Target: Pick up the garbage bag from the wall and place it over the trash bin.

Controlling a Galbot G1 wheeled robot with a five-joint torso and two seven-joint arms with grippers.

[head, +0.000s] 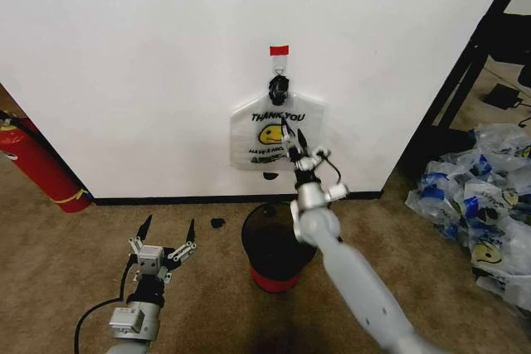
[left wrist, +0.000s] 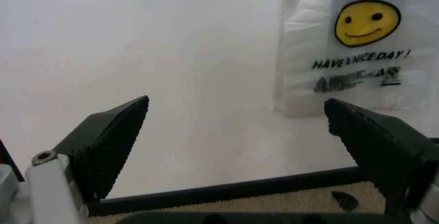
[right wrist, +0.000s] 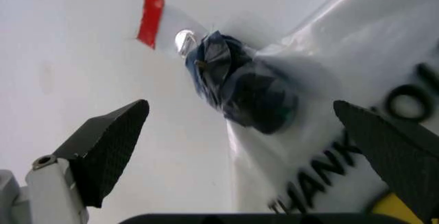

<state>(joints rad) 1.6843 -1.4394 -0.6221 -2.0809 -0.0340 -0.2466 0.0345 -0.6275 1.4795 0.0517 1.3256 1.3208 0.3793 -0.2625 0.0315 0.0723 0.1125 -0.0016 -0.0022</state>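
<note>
The thin see-through white plastic garbage bag (head: 276, 132), printed with a yellow smiley face and black "THANK YOU" lettering, hangs flat against the plain white wall (head: 141, 64). Its dark bunched handles are gathered on a small hook (head: 279, 72) just under a short red tape strip (head: 279, 50). The bag's lower edge ends above the wall's black baseboard (head: 166, 200).

The right gripper (head: 293, 132) is raised in front of the bag, its black fingers spread wide over the printed face and pointing up toward the bunched handles. In the right wrist view the two ribbed fingertips (right wrist: 110, 147) stand far apart on either side of the dark knot of plastic (right wrist: 247, 93), holding nothing, with the red tape strip (right wrist: 151, 18) and the hook (right wrist: 184, 40) just beyond.

The left gripper (head: 167, 230) sits low over the tan carpet (head: 66, 271), well apart from the bag, its fingers also wide apart and holding nothing. Its wrist view looks at the wall, with the lower part of the bag (left wrist: 357, 54) off to one side and the baseboard (left wrist: 226, 190) between the fingertips.

The small round trash bin (head: 267, 242), dark see-through black with a red base, stands on the carpet close to the baseboard, directly below the bag. A red fire extinguisher (head: 37, 163) leans near the wall at the carpet's left edge, and a heap of similar plastic bags (head: 481, 205) lies at the right edge.
</note>
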